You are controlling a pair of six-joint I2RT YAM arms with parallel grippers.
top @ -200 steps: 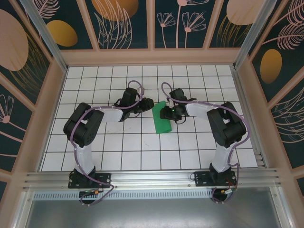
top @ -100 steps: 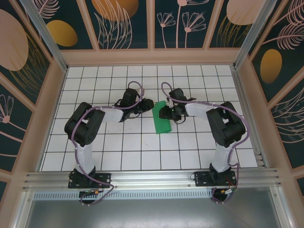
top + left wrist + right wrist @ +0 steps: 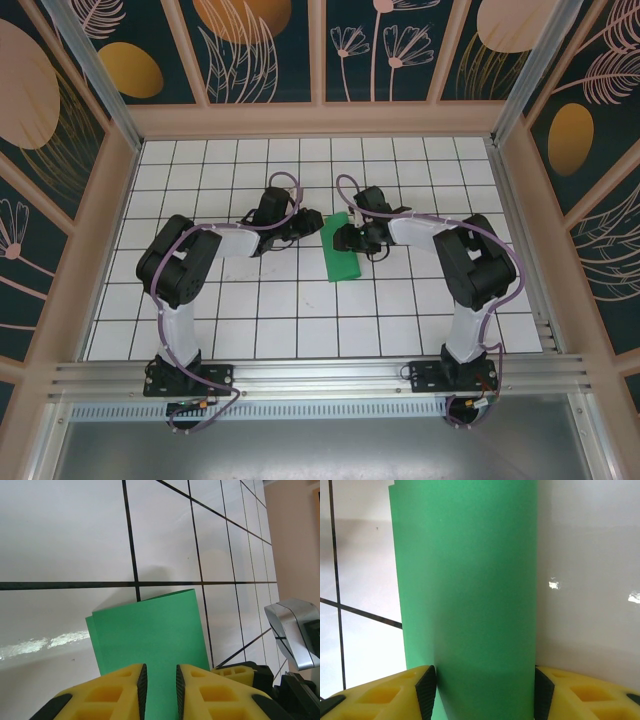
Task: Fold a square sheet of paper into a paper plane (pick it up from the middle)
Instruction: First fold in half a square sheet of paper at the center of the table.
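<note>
Here, the left gripper [image 3: 160, 687] holds its jaws a narrow slit apart at the far left corner of the paper [image 3: 150, 630]. The right gripper [image 3: 481, 690] stands wider, one pad at each long edge. The paper, folded to a green strip, lies on the table [image 3: 300, 310] between the arms.

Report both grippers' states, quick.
Left gripper: nearly closed, green paper in the narrow gap; grip cannot be told.
Right gripper: open, astride the paper.
</note>
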